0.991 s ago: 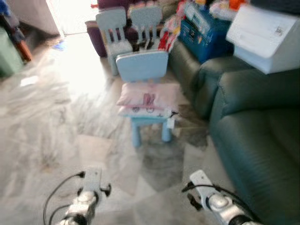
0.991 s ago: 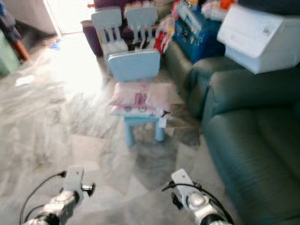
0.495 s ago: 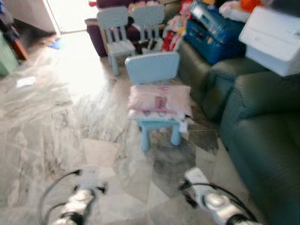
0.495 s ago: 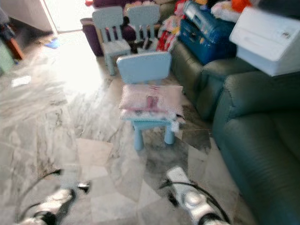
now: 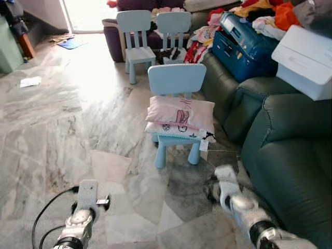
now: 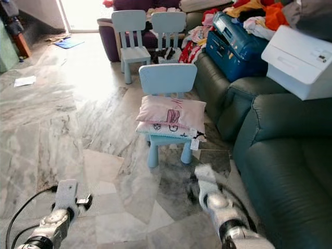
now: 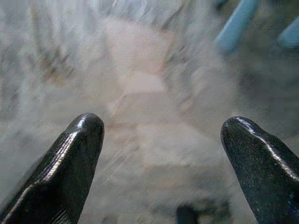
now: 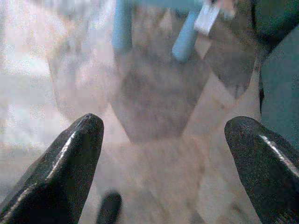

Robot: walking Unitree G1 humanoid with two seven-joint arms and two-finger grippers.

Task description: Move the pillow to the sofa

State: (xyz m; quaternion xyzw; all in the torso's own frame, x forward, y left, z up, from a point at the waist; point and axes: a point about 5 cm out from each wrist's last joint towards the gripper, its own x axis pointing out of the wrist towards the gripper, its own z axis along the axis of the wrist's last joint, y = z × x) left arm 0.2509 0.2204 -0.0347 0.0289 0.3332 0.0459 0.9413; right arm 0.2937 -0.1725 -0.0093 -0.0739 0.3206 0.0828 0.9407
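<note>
You were standing on the pale grey marble-patterned floor (image 5: 62, 129), facing a small light-blue plastic child's chair (image 5: 178, 83) with the pale pink rectangular fabric pillow (image 5: 181, 115) lying flat across its seat. The pillow bore a darker pink print, seemed to rest on a second white layer with small dark motifs, and had a white tag hanging off the edge nearest the sofa. The dark green leather sofa (image 5: 295, 155) stood just beside the chair on your right, its seat cushion bare, while a white box-like appliance (image 5: 306, 59) and a blue suitcase (image 5: 241, 44) under heaped clothes sat further along it. Two more light-blue chairs (image 6: 132, 31) stood beyond. Your left end effector (image 7: 159, 158) hung low over the floor, released, its two black fingers (image 7: 70, 158) spread wide with nothing between them. Your right end effector (image 8: 163, 158) was likewise released and empty, low near the chair legs and well short of the pillow. As a judgement, you were at the approach step, with nothing yet grasped. The next move would call for closing in on the chair, raising both arms to seat height, and taking the soft pillow from its two sides.
</note>
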